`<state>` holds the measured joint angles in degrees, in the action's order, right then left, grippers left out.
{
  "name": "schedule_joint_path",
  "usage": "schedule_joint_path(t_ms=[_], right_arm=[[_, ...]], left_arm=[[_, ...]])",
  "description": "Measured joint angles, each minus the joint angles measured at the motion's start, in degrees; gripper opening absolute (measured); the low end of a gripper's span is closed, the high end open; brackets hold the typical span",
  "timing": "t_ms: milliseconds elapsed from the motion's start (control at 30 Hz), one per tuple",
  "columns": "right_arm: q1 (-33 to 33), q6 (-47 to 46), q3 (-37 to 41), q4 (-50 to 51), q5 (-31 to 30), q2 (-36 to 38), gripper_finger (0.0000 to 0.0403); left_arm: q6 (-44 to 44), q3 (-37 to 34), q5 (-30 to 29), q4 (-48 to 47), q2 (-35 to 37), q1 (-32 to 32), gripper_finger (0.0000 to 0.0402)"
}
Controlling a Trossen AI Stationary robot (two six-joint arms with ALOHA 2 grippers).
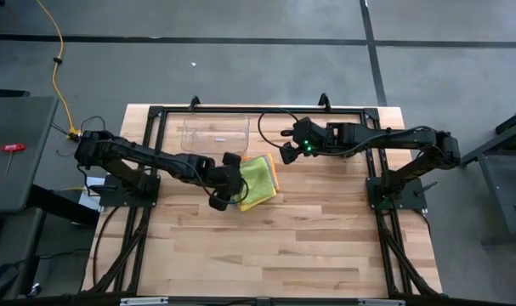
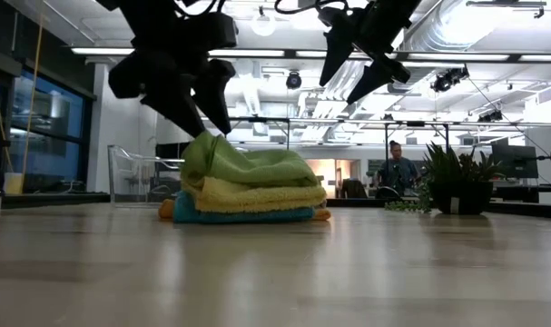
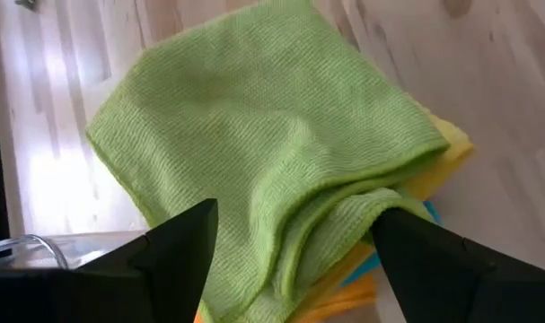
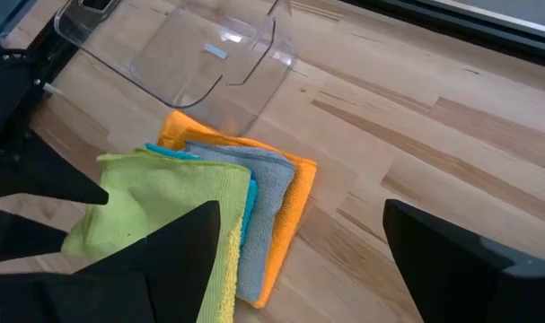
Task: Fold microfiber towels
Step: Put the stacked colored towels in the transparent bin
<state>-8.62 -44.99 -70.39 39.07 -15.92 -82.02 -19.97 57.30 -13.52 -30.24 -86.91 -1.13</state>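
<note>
Towel stack (image 1: 259,181), green towel (image 3: 263,170) topmost, mid-worktop near the back edge. Left gripper (image 1: 226,197) spread over it; right gripper (image 1: 285,154) spread, raised, holding nothing.

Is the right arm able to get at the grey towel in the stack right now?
Probably yes: the open right gripper hangs beside the stack, and the grey towel's edge shows there, though the lime green towel covers the rest.

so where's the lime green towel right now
The lime green microfiber towel lies on top of the folded towel stack near the table's middle in the high view, just in front of the clear plastic tray, with the open left gripper at its edge.
</note>
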Motion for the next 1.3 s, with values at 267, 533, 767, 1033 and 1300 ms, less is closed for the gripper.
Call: schedule_joint_path(t_ms=[267, 533, 767, 1033, 1300], right_arm=[[0.0, 0.1, 0.0, 0.0, 0.0, 0.0, 0.0305], [0.0, 0.5, 0.0, 0.1, 0.0, 0.0, 0.0305], [0.0, 0.5, 0.0, 0.2, -0.2, 0.0, 0.0305], [0.0, 1.2, 0.0, 1.9, 5.4, 0.0, 0.0305], [0.0, 4.2, 0.0, 11.5, 7.6, 0.0, 0.0305]], left_arm=[[1.9, -0.1, 6.1, -3.0, 0.0, 0.2, 0.0282], [6.0, -1.8, 7.7, 1.6, -1.7, 0.4, 0.0282], [6.5, -1.9, 9.4, 3.5, 0.2, 1.0, 0.0282], [11.1, -0.4, 15.7, 0.9, 10.4, -1.3, 0.0282], [24.8, -4.6, 19.1, 12.0, 28.6, -4.0, 0.0282]])
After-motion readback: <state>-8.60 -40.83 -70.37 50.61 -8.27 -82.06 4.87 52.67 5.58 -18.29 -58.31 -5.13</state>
